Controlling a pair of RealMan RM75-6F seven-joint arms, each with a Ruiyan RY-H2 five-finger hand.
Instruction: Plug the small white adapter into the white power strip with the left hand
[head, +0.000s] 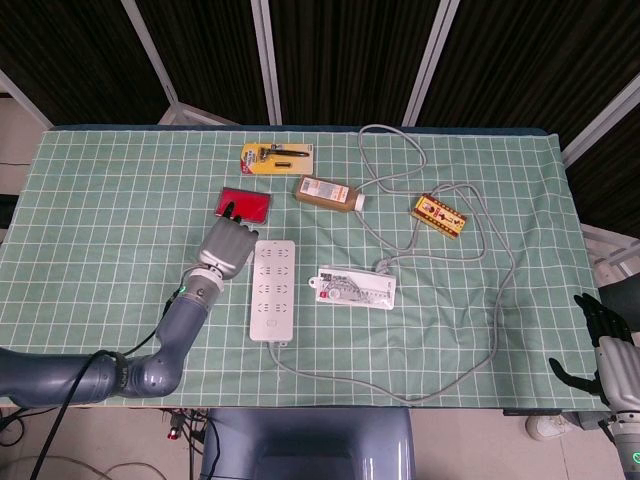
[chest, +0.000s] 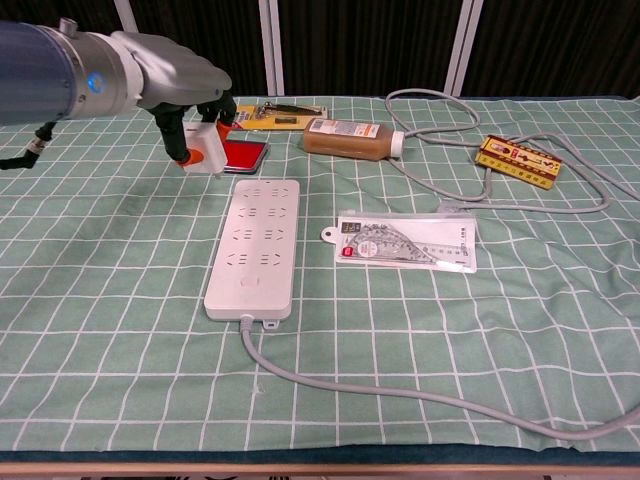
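We count: one white plastic power strip (chest: 253, 246), one small white adapter (chest: 207, 148), one brown bottle (chest: 352, 137), one flat red case (chest: 234, 152), two yellow packets (chest: 278, 115) (chest: 518, 161), one clear ruler pack (chest: 408, 241).
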